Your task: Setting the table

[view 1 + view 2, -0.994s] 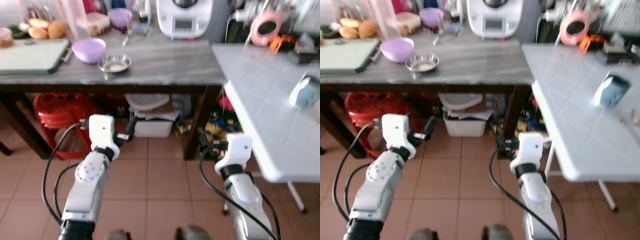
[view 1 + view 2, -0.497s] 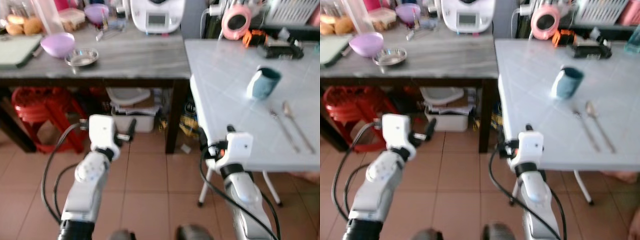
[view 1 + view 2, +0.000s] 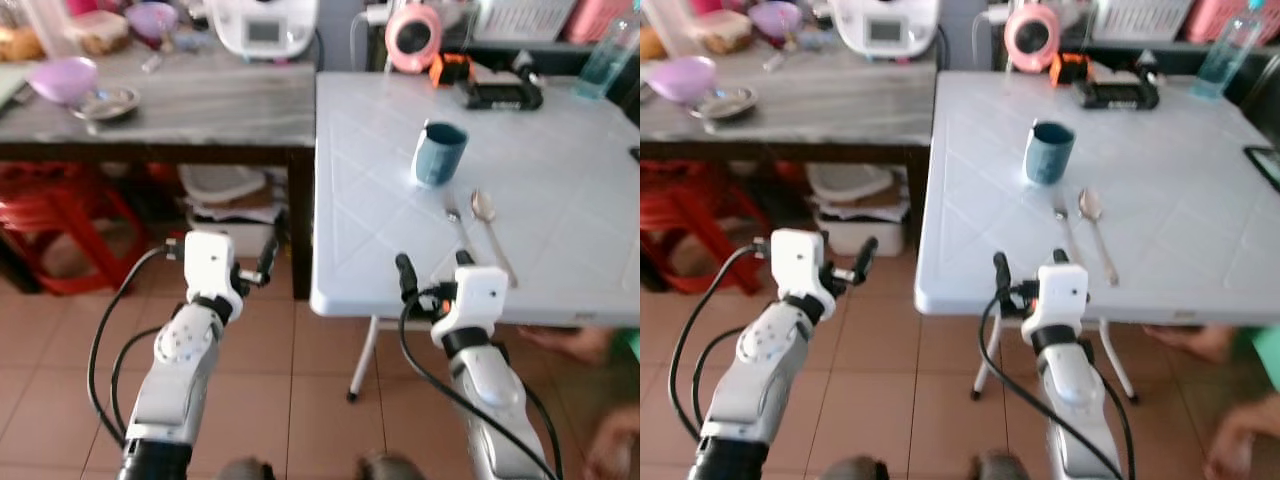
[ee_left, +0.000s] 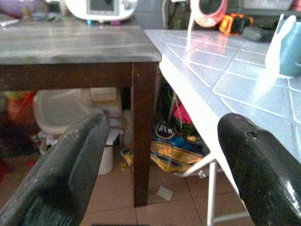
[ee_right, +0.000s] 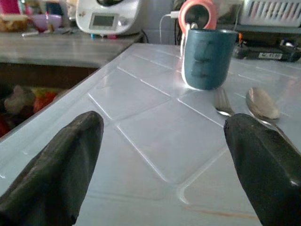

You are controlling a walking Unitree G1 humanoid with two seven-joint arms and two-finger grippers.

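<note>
- two grippers are raised in front of us; our left gripper [image 4: 160,155] has its fingers spread wide with nothing between them, over the tiled floor beside the dark table leg [image 4: 141,136].
- our right gripper [image 5: 160,160] is also spread wide and empty, level with the near edge of the white table [image 3: 970,200].
- straight ahead of the right gripper stands the blue cup [image 5: 207,58], upright on the white table.
- just nearer than the cup, toward that gripper's right finger, lie the fork [image 5: 222,102] and spoon [image 5: 261,104] side by side, apart from the cup.
- beyond the left gripper we see the grey counter [image 3: 200,100], carrying a purple bowl [image 3: 62,78] and a white appliance [image 3: 262,25].
</note>
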